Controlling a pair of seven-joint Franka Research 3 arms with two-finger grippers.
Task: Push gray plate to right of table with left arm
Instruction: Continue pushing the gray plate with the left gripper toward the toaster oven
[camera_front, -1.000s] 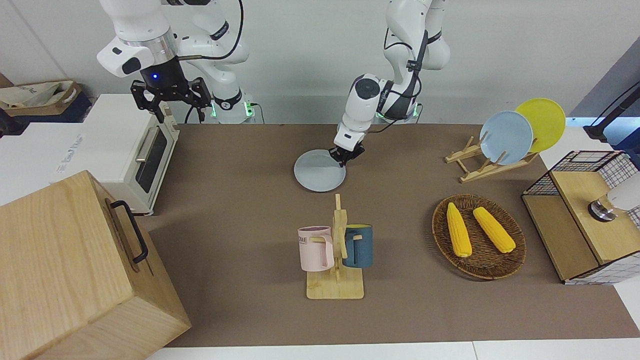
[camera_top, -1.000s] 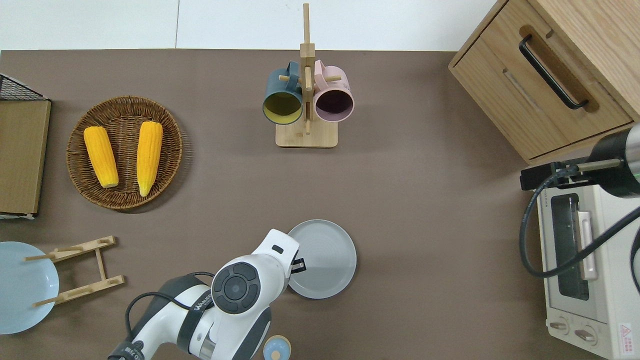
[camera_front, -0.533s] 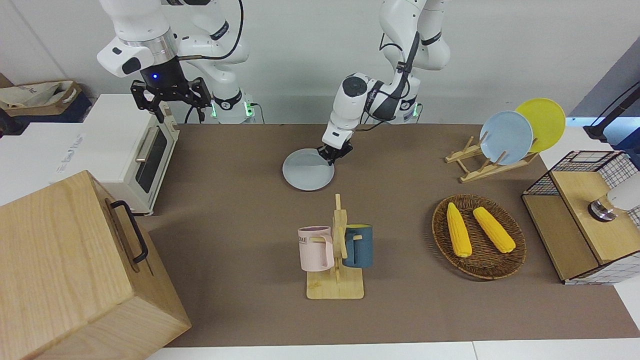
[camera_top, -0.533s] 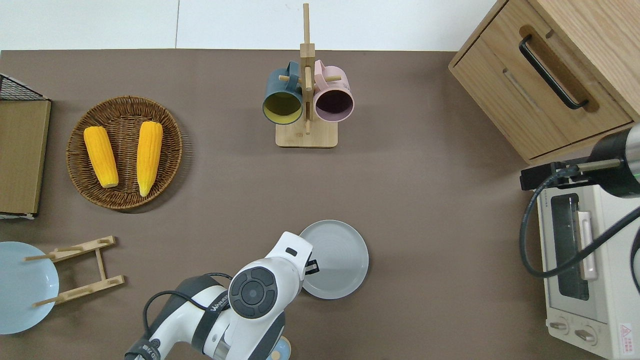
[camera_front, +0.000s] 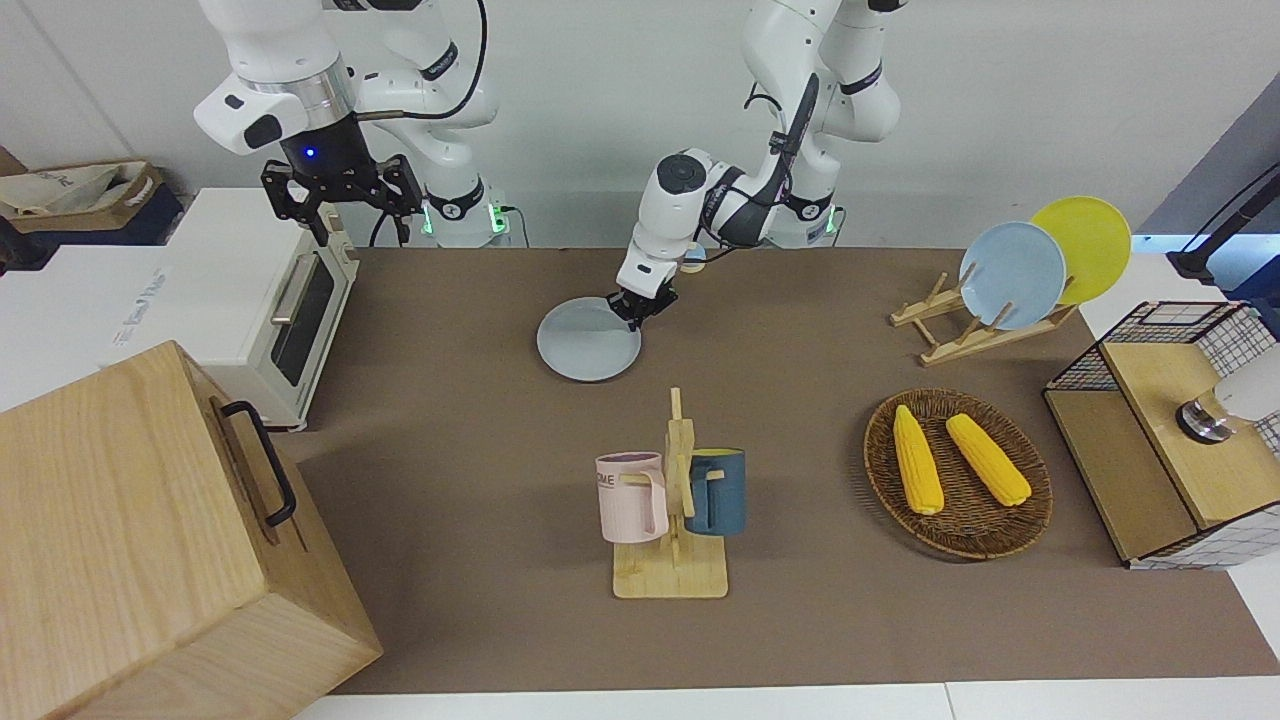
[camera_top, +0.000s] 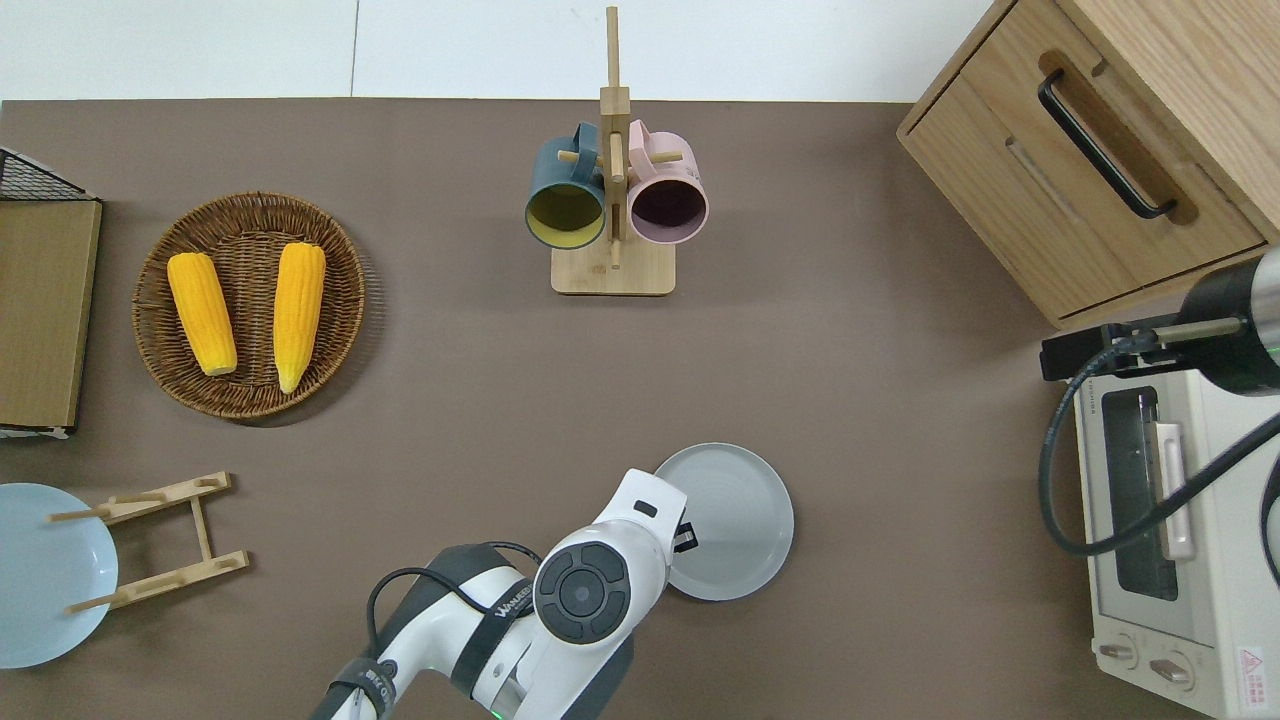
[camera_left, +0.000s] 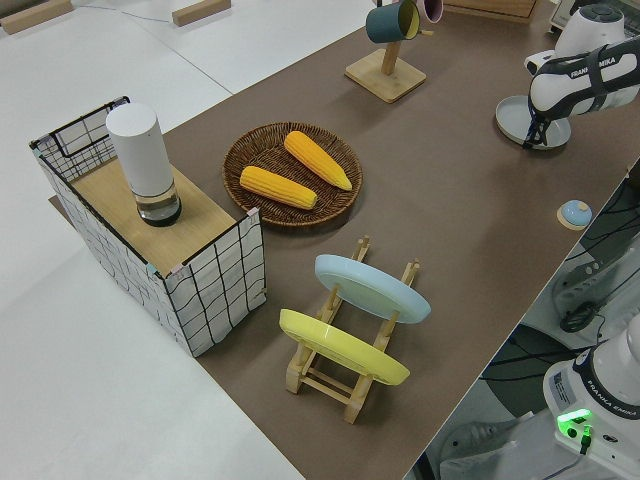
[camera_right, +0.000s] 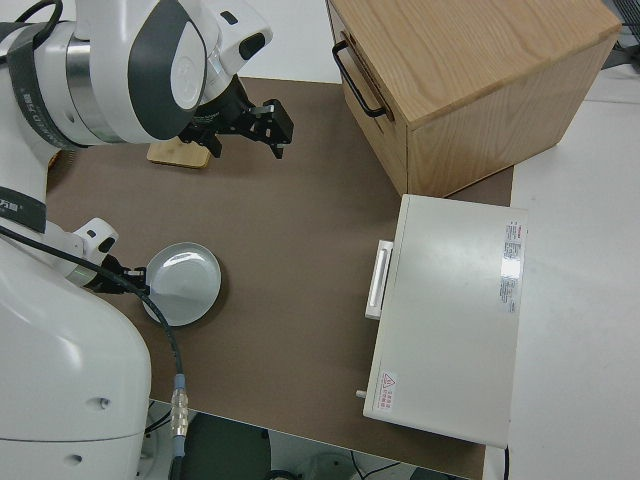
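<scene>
The gray plate lies flat on the brown table, between the mug rack and the robots; it also shows in the overhead view. My left gripper is down at the plate's rim on the side toward the left arm's end, touching it, with fingers close together and holding the rim. It shows in the overhead view and the left side view. The right arm is parked, its gripper open and empty.
A mug rack with a pink and a blue mug stands farther from the robots than the plate. A toaster oven and a wooden cabinet fill the right arm's end. A corn basket and a dish rack sit toward the left arm's end.
My left gripper has moved toward the right arm's end of the table, and the gray plate has slid along with it. The right arm has not moved.
</scene>
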